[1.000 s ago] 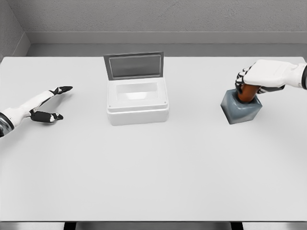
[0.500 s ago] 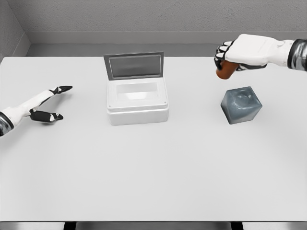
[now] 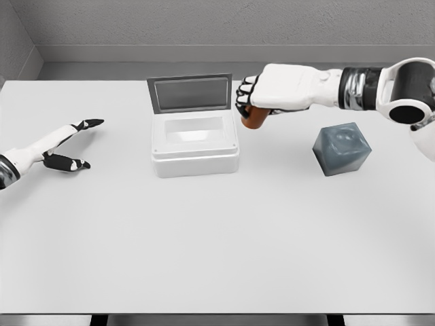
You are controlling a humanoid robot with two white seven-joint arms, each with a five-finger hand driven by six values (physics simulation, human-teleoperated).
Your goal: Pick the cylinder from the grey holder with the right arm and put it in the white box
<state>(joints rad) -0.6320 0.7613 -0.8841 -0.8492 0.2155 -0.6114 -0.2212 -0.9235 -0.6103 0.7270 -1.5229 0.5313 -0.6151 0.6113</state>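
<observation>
My right hand (image 3: 255, 102) is shut on the brown cylinder (image 3: 255, 118), whose lower end pokes out below the fingers. It hangs in the air just right of the white box (image 3: 195, 142), close to the box's right rim. The box's grey lid (image 3: 189, 92) stands open at the back. The grey holder (image 3: 342, 149) sits on the table to the right with its socket bare. My left hand (image 3: 71, 144) rests open on the table at the far left.
The white table (image 3: 217, 244) runs from the front edge to a grey wall behind. The right forearm (image 3: 367, 87) reaches in from the right edge, passing above and behind the holder.
The right hand lifted the cylinder out of the grey holder, then carried it left to the box's right side. The left arm stayed put.
</observation>
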